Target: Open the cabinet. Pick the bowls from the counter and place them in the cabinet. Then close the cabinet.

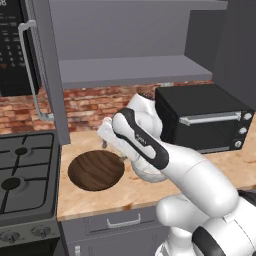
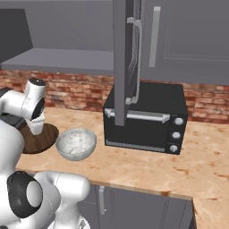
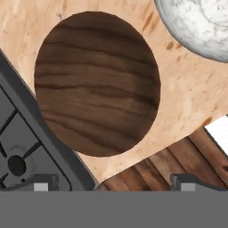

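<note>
Base views flank arm, facing counter (image 1: 150, 192) – both share wooden bowl (image 1: 96, 170); hand view close above it.

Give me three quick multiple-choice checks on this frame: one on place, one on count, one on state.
1. The wooden bowl sits: A) in the cabinet B) on the counter beside the stove C) on the toaster oven
2. Bowls on the counter: A) one B) two C) three
3. The cabinet is: A) open B) shut C) missing its doors

Key: 1 B, it rests by the stove's edge. 2 B, wooden bowl plus marble bowl. 3 A, both doors stand swung out, bare shelf showing.
</note>
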